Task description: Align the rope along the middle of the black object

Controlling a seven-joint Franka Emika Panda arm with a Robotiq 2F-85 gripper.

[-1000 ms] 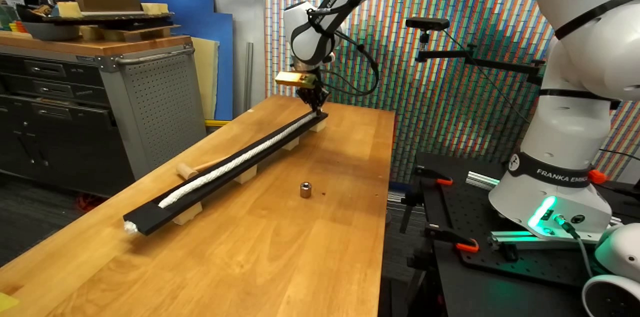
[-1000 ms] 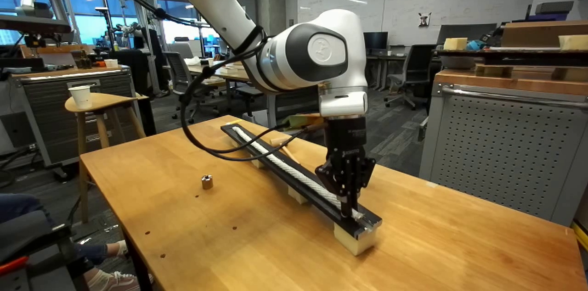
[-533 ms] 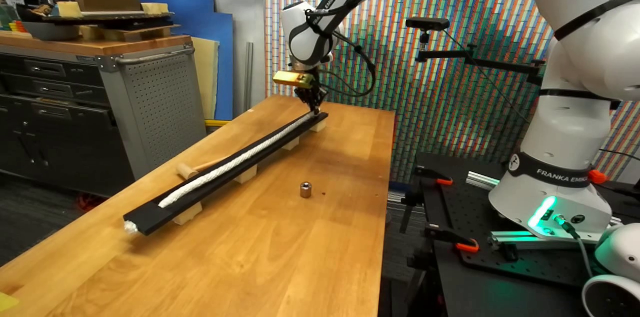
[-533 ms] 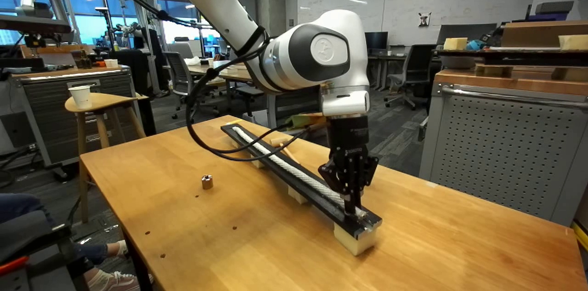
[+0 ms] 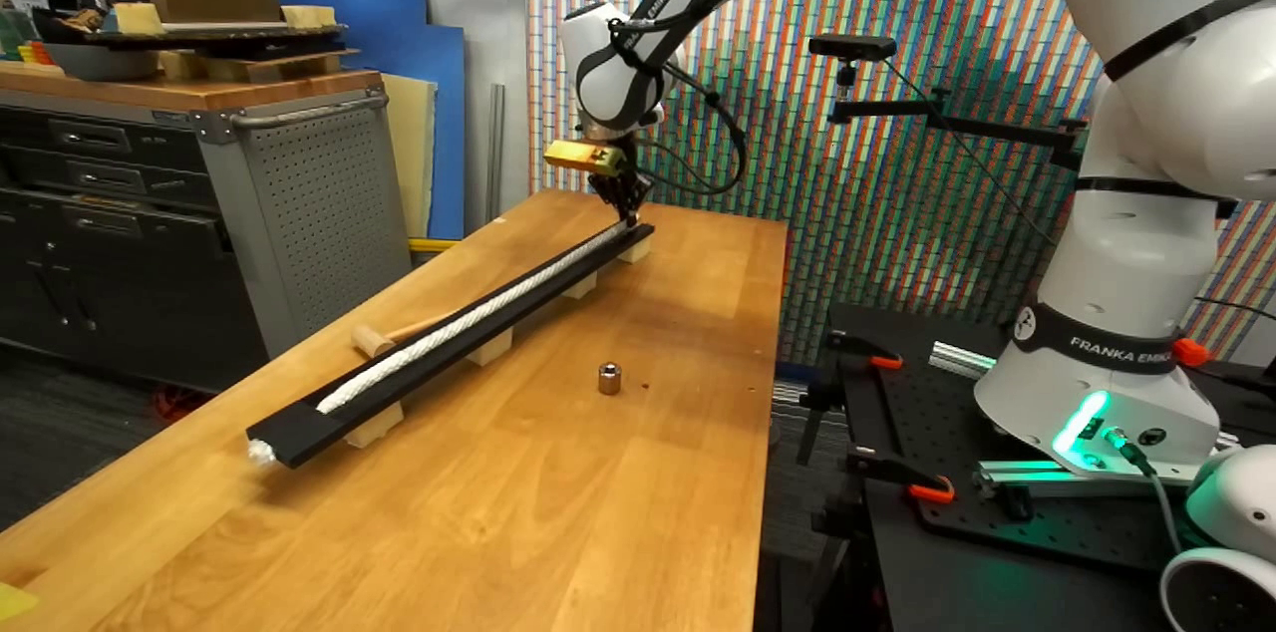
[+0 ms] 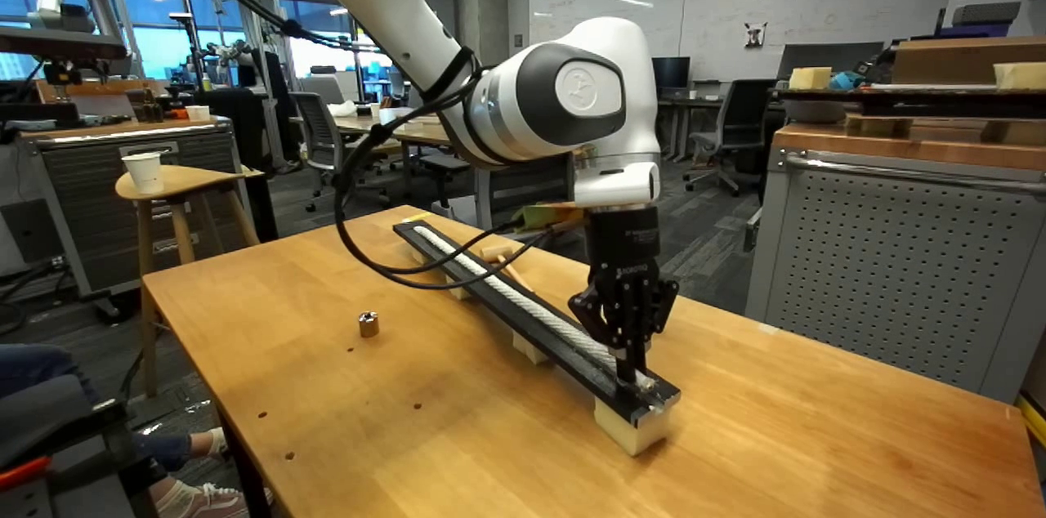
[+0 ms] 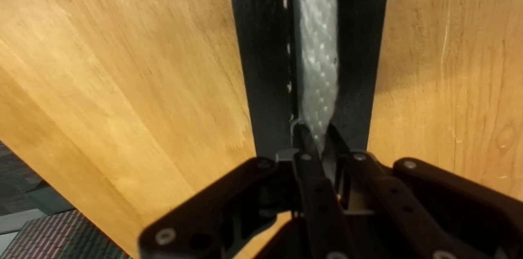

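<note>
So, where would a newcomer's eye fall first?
Probably the long white rope lying along the narrow black bar propped above the wooden table. Over one end hangs the white robot arm, black jaws closed on the rope. Behind, in an exterior view, stands a multicoloured striped backdrop.

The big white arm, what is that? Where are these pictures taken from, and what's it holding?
It's a robot arm, and its black gripper pinches things like tongs. Two pictures look on from outside the robot; the close-up looks down from its wrist. On the wooden table, pale blocks hold up a long black bar. A small shiny metal piece and what looks like a wooden mallet lie there. A white rope runs along the bar, and the gripper pinches it near one end.
</note>
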